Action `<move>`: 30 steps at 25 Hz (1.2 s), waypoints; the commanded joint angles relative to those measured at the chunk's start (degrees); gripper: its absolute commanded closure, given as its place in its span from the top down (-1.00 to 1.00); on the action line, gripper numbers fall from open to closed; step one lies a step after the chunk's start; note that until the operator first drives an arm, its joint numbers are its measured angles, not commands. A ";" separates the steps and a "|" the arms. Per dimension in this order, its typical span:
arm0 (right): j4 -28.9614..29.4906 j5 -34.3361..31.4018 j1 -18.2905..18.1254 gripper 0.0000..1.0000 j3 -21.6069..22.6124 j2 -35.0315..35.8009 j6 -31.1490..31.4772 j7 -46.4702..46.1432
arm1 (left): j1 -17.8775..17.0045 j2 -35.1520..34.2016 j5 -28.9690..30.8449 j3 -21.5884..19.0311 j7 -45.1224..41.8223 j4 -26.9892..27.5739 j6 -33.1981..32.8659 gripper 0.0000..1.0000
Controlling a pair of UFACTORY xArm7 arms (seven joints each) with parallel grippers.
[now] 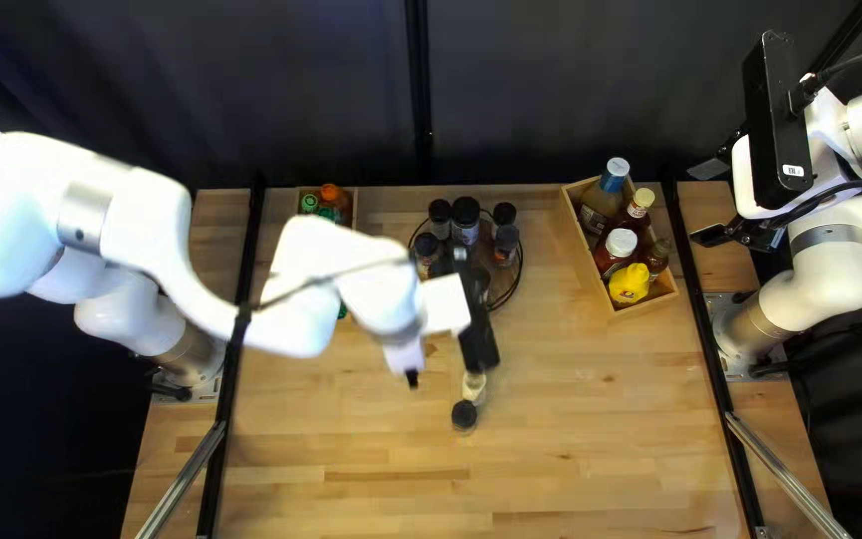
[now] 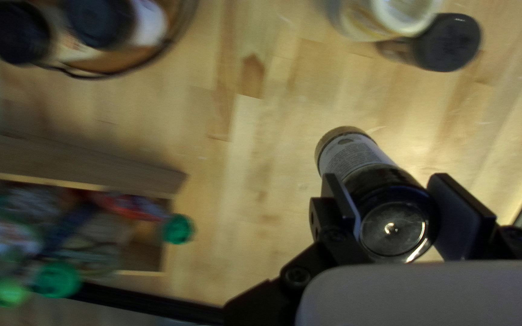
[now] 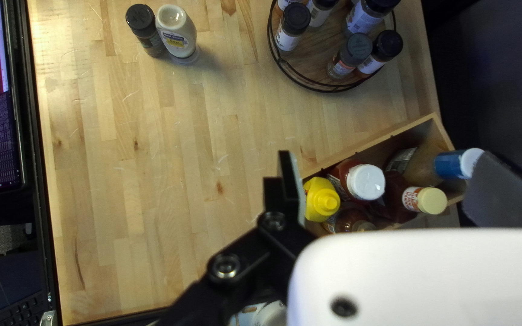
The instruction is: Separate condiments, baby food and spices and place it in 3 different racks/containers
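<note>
Left wrist view, bottle clasped in gripper

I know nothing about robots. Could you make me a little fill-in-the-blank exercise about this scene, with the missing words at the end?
One gripper holds a jar; it is the robot's ____ one.
The squeeze bottle in the wooden box is coloured ____.
Seen from above, the wire-rimmed rack is ____ in shape.
Beside the white bottle stands another jar, whose cap is ____.

Missing words: left; yellow; round; black.
</note>
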 commanded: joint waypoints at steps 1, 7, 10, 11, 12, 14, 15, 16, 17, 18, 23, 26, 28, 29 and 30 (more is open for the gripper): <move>0.00 0.00 0.00 1.00 0.00 0.00 0.00 0.00 | 2.79 4.30 -1.02 3.54 6.35 6.37 -0.02 -1.00; 0.00 0.00 0.00 1.00 0.00 0.00 0.00 0.00 | 5.74 14.93 -2.86 5.98 11.31 19.79 1.68 -1.00; 0.00 0.00 0.00 1.00 0.00 0.00 0.00 0.00 | 6.84 18.39 -3.78 6.57 12.72 23.33 1.64 -1.00; 0.00 0.00 0.00 1.00 0.00 0.00 0.00 0.00 | 7.12 19.46 -4.01 6.69 13.06 24.36 1.54 -1.00; 0.00 0.00 0.00 1.00 0.00 0.00 0.00 0.00 | 7.61 21.12 -4.45 6.87 13.66 25.75 1.07 -1.00; 0.00 0.00 0.00 1.00 0.00 0.00 0.00 0.00 | 8.07 22.81 -4.91 6.96 14.27 26.87 0.15 -1.00; 0.00 0.00 0.00 1.00 0.00 0.00 0.00 0.00 | 8.22 23.67 -5.03 6.98 14.50 27.35 -0.47 -1.00; 0.00 0.00 0.00 1.00 0.00 0.00 0.00 0.00 | 8.27 24.07 -5.07 6.99 14.63 27.49 -0.95 -1.00; 0.00 0.00 0.00 1.00 0.00 0.00 0.00 0.00 | 8.34 24.46 -5.13 6.99 14.85 27.53 -1.59 -1.00; 0.00 0.00 0.00 1.00 0.00 0.00 0.00 0.00 | 8.36 24.77 -5.03 7.02 14.97 27.40 -2.38 -1.00; 0.00 0.00 0.00 1.00 0.00 0.00 0.00 0.00 | 8.08 24.93 -3.45 7.44 14.90 23.94 -8.27 -1.00; 0.00 0.00 0.00 1.00 0.00 0.00 0.00 0.00 | 7.47 25.17 -1.67 7.67 14.29 22.65 -10.34 -1.00; 0.00 0.00 0.00 1.00 0.00 0.00 0.00 0.00 | 6.81 25.40 0.33 8.02 13.47 21.62 -11.60 -1.00; 0.00 0.00 0.00 1.00 0.00 0.00 0.00 0.00 | 6.59 25.55 1.16 8.19 13.15 21.13 -12.22 -1.00; 0.00 0.00 0.00 1.00 0.00 0.00 0.00 0.00 | 6.47 25.66 1.78 8.33 12.98 20.59 -12.89 -1.00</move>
